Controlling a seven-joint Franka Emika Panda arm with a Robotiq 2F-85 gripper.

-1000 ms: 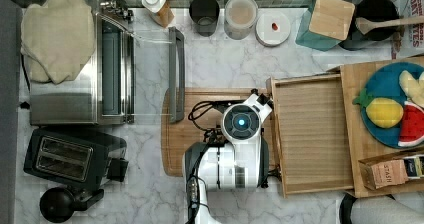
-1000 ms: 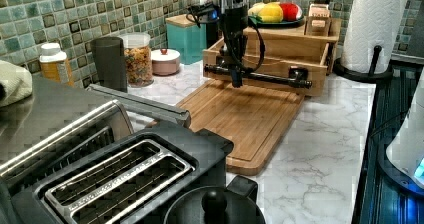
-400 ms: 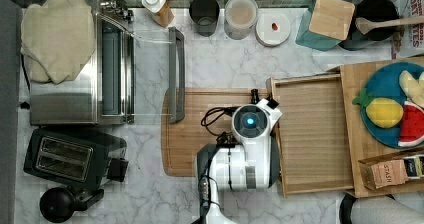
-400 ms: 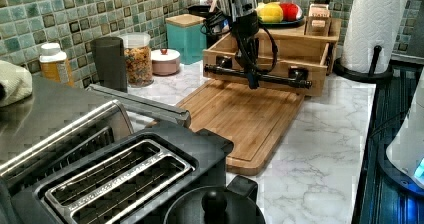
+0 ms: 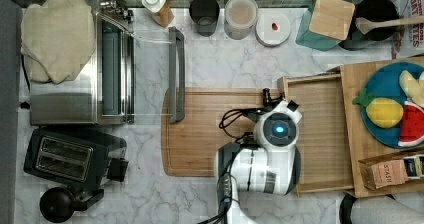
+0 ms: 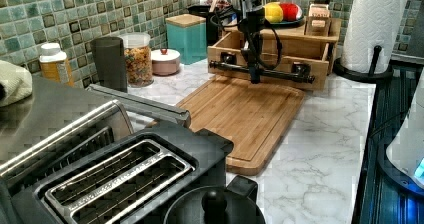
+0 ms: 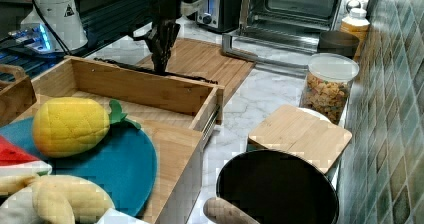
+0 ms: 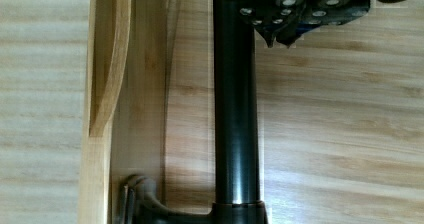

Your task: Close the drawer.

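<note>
The drawer (image 5: 325, 129) is a shallow light-wood tray, pulled partly out of the wooden box toward the top view's left. A black bar handle (image 6: 285, 75) runs along its front. My gripper (image 6: 255, 76) points straight down, its fingers shut with nothing between them. It stands right at the handle, on the cutting-board side, near the middle of the bar. From the right view the gripper (image 7: 161, 63) shows just beyond the drawer (image 7: 140, 86) front wall. In the wrist view the gripper (image 8: 281, 36) sits beside the handle (image 8: 235, 109). The arm's wrist (image 5: 277, 129) covers the fingers in the top view.
A darker cutting board (image 5: 200, 134) lies on the marble under the arm. The box top (image 5: 352, 84) carries a blue plate (image 5: 385, 86) of toy fruit. A toaster oven (image 5: 75, 99) with its door down, a toaster (image 5: 65, 156), jars and a paper-towel roll (image 6: 375, 24) stand around.
The gripper has moved toward the top view's right, against the handle, and the drawer front has slid a little that way, into the box.
</note>
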